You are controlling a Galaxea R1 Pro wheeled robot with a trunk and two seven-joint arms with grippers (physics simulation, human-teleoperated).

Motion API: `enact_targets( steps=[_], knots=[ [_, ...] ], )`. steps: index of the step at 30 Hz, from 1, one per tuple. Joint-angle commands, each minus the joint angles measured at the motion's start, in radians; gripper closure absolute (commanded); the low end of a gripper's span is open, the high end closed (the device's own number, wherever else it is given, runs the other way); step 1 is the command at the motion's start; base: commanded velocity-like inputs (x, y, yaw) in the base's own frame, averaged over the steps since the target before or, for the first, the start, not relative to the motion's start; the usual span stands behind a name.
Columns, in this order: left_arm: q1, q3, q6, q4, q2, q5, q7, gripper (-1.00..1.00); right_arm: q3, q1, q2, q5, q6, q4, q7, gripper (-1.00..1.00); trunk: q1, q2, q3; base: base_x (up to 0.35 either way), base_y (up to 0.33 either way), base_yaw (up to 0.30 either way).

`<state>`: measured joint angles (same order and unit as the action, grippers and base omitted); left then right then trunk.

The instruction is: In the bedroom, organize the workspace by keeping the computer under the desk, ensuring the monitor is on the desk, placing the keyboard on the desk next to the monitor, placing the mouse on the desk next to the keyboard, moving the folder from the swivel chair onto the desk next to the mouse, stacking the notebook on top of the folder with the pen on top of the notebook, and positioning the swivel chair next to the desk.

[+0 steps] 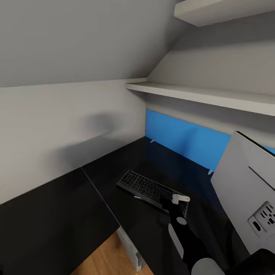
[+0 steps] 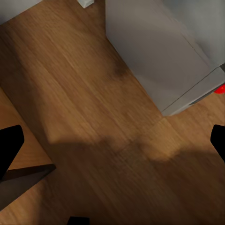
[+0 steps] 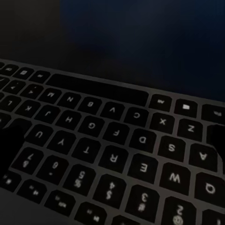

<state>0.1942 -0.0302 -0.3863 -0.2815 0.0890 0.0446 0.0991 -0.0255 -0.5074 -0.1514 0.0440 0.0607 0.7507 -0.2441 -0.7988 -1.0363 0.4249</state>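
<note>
One keyboard [image 1: 152, 190] lies flat on the glossy black tabletop [image 1: 76, 214], near the corner where the two parts of it meet, and the blue back panel [image 1: 183, 139] stands behind it. I see my right claw [image 1: 174, 201] at the near right end of the keyboard, very close above the keys; its wrist camera looks at the letter keys [image 3: 115, 154] from near, with dark finger edges at both sides, so I judge the fingers are apart. The monitor [image 1: 248, 191] stands to the right on the tabletop, its grey back towards me. My left claw [image 2: 112, 154] hangs spread over the wooden floor [image 2: 84, 93], near the light-grey computer [image 2: 159, 51].
</note>
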Motion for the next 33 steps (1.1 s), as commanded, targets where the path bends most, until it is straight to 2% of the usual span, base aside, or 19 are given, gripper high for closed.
enact_targets(
  steps=[1,18,33],
  knots=[
    [0.001,-0.004,-0.003,0.001,0.000,0.005,0.004,-1.00,-0.003,-0.001,0.000,0.005,0.004,-0.001,-0.005,-1.00,0.000,-0.001,0.001,0.000,0.000,0.000],
    [0.001,-0.004,-0.003,0.001,0.000,0.005,0.002,-1.00,-0.003,-0.001,0.000,0.005,0.004,-0.001,-0.006,-1.00,0.000,-0.001,0.001,0.003,0.000,0.000],
    [0.001,-0.004,-0.003,0.001,0.000,0.005,0.002,-1.00,-0.004,-0.001,0.000,0.005,0.004,-0.001,-0.006,-1.00,0.000,-0.001,0.001,0.110,0.000,0.000]
  ],
)
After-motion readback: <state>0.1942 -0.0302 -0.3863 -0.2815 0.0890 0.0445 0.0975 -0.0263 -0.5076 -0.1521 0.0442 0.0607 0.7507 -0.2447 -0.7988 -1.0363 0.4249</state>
